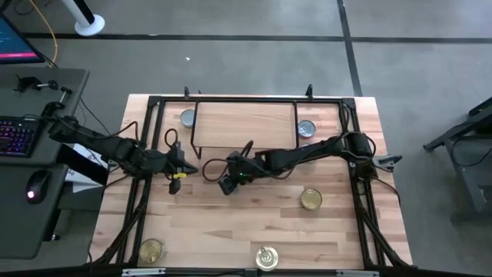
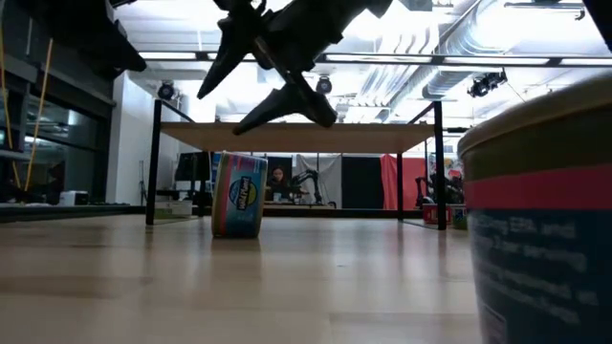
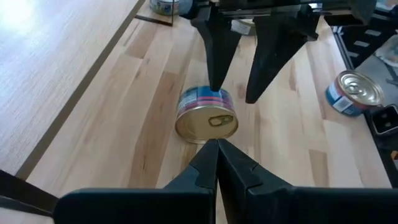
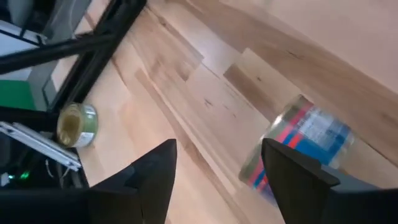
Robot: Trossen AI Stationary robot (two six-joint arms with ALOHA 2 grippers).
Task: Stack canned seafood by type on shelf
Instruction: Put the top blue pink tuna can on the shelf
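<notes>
A tin with a gold top (image 3: 206, 118) and a red-and-blue label lies on its side wall on the table in front of the shelf (image 1: 244, 123), top facing the left arm; it also shows as the tin (image 2: 239, 194) and the tin (image 4: 305, 143). My left gripper (image 3: 216, 146) is shut, with its tips in the air, well higher than the tin. My right gripper (image 3: 231, 93) is open and hangs in the air above the tin, also seen as the gripper (image 2: 218, 115), about level with the shelf top (image 2: 296, 137). My left gripper's shut fingertips (image 3: 211, 155) point slantwise down from the table's left at the lower rim of the tin's gold top (image 3: 211, 138). They do not touch it.
Two silver-topped tins stand on the table, one (image 1: 187, 118) left of the shelf and one (image 1: 306, 128) right of it. Gold-topped tins stand at right (image 1: 310, 199) and by the near edge (image 1: 151, 250), (image 1: 266, 258). A black frame borders the table.
</notes>
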